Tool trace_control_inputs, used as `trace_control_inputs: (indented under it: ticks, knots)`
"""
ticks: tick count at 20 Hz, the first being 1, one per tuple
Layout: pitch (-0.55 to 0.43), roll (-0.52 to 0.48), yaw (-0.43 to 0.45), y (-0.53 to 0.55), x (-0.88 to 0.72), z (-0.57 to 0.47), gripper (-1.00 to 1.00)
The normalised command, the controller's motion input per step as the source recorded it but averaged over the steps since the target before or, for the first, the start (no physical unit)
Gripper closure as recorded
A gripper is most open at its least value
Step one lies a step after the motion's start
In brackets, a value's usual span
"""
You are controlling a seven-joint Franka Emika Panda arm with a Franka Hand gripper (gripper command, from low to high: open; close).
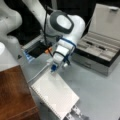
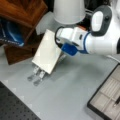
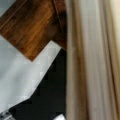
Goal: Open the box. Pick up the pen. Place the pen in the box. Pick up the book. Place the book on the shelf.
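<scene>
The tool (image 1: 75, 112) is open at the book (image 1: 56, 93): in a front view a stand's metal prongs (image 2: 36, 75) stick out past the book's lower edge. The book is off the counter (image 2: 75, 95), tilted, with its broad white face turned outward and its long axis running from the stand's prongs up toward the tool. Its spiral binding shows along one long edge in a front view.

The shelf (image 1: 15, 95) lies at a front view's left bottom, just beside the book, whose near corner hangs close to the wood's edge without touching as far as can be seen. In the wrist view the book's pale edge (image 3: 92, 62) fills the right half, and the shelf's brown grain (image 3: 32, 32) sits up and to the left of it, so the shelf lies off to the side of the book's face and not under it.

The box (image 1: 100, 52) stands open at a front view's right, well apart from the tool, lid raised. A slim dark pen (image 1: 93, 45) rests in one of its compartments, so the box and pen steps look done; the book is not yet on the shelf.
</scene>
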Motion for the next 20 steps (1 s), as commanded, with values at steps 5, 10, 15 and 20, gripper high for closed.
trace_control_inputs:
  ticks: [5,10,15,20]
  knots:
    - [-0.076,-0.181,-0.09,0.17,0.2,-0.14,1.0]
    - [-0.08,-0.168,-0.099,0.17,0.23,-0.15,1.0]
    - [-0.09,-0.168,-0.105,0.19,0.26,-0.14,1.0]
    - [-0.097,-0.184,-0.1,0.19,0.26,-0.11,1.0]
